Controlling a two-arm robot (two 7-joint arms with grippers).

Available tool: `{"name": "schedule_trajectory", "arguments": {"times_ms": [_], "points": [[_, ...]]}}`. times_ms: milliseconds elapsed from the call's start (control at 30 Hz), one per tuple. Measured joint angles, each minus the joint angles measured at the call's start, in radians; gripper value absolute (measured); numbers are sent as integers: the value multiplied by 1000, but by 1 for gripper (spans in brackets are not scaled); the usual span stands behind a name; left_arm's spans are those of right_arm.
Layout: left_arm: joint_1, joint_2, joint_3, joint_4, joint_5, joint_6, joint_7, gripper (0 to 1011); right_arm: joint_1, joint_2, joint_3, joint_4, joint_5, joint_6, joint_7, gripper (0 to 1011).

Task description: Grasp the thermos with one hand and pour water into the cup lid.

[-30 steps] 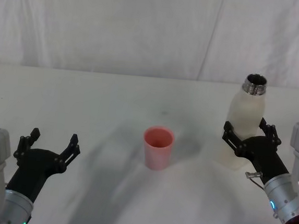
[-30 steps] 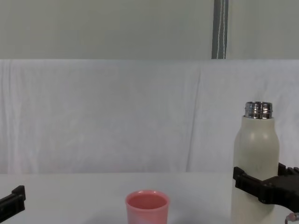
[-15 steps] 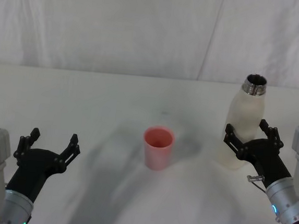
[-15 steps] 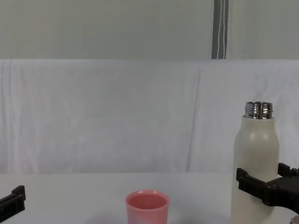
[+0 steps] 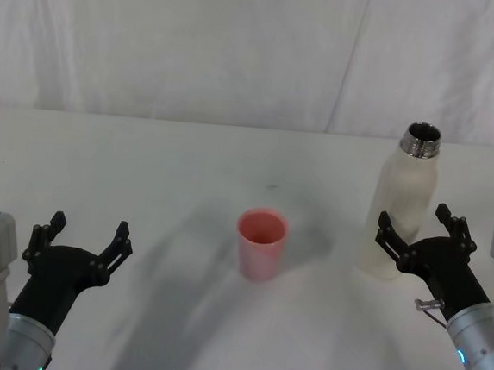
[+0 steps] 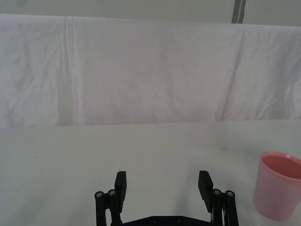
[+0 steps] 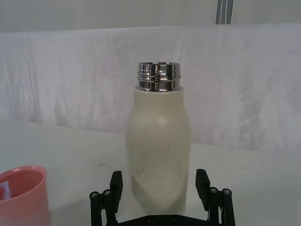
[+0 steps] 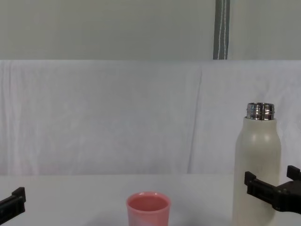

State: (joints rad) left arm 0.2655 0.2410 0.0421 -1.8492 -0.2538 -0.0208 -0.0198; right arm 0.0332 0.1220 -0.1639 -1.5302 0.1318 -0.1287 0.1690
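1. The thermos (image 5: 405, 209) stands upright on the right side of the white table (image 5: 188, 171), its steel neck uncapped.
2. No brand, label or readable writing shows on it; in the right wrist view only a few small dark scuffs mark its cream body (image 7: 159, 150).
3. The right gripper (image 5: 422, 233) sits just in front of the thermos at its lower body, fingers spread wide. Its fingers (image 7: 116, 184) stand to either side of the bottle, clear of its walls, gripping nothing.
4. The cup (image 5: 262, 243) stands upright near the middle of the table, well apart from the thermos and to its left. It too bears no writing.
5. The left gripper (image 5: 82, 240) hovers low at the near left, well apart from the cup, fingers (image 6: 121, 184) spread and empty.
6. A white cloth (image 8: 117, 117) hangs behind the table.
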Motion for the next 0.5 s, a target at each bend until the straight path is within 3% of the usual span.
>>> {"name": "schedule_trajectory", "arguments": {"times_ms": [500], "points": [[0, 0, 0, 0, 0, 0, 0, 1001, -88, 45, 1, -93, 13, 10, 40, 1001]]}}
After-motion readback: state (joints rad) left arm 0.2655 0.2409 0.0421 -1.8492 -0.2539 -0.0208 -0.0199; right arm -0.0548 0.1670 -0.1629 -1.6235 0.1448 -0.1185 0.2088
